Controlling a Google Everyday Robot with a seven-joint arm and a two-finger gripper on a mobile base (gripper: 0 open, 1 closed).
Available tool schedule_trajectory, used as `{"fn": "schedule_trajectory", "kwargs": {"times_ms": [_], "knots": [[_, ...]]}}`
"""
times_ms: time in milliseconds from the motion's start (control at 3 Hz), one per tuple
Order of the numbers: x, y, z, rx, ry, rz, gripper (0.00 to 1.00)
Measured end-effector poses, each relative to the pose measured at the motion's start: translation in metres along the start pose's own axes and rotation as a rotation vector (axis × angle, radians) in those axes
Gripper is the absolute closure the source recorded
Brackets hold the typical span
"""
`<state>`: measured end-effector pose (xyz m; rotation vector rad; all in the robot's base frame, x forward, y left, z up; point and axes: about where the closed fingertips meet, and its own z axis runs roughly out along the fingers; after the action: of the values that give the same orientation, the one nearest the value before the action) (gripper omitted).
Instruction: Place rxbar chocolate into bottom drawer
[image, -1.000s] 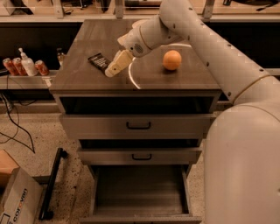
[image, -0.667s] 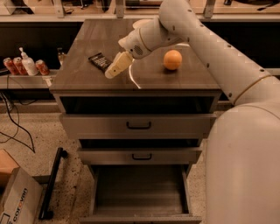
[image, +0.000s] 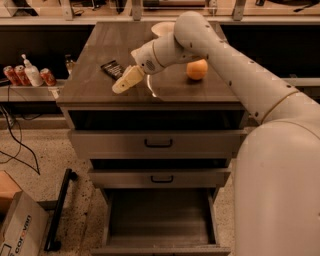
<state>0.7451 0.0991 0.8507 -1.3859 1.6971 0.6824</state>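
Where the rxbar chocolate (image: 112, 69) lies diagonally, the pincer (image: 122, 85) hangs beside, state unclear.

One high frontal view, steeply down over cabinet (image: 92, 90) and open bottom drawer (image: 160, 220), tool (image: 126, 81) upper centre.

Only one print readable on my feed.
I read dark letters, roughly "corovan", on the box (image: 20, 227) on the floor left of the cabinet (image: 100, 145). I can't make out the bar (image: 112, 68) wrapper's print. The gripper (image: 127, 80) hangs over the cabinet top, just beside the bar.
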Motion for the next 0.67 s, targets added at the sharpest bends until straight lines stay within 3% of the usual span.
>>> {"fn": "schedule_trajectory", "kwargs": {"times_ms": [333, 667], "knots": [[0.0011, -0.0075, 0.0129, 0.007, -0.026, 0.028, 0.15], [0.0034, -0.0118, 0.0217, 0.006, -0.043, 0.053, 0.37]]}}
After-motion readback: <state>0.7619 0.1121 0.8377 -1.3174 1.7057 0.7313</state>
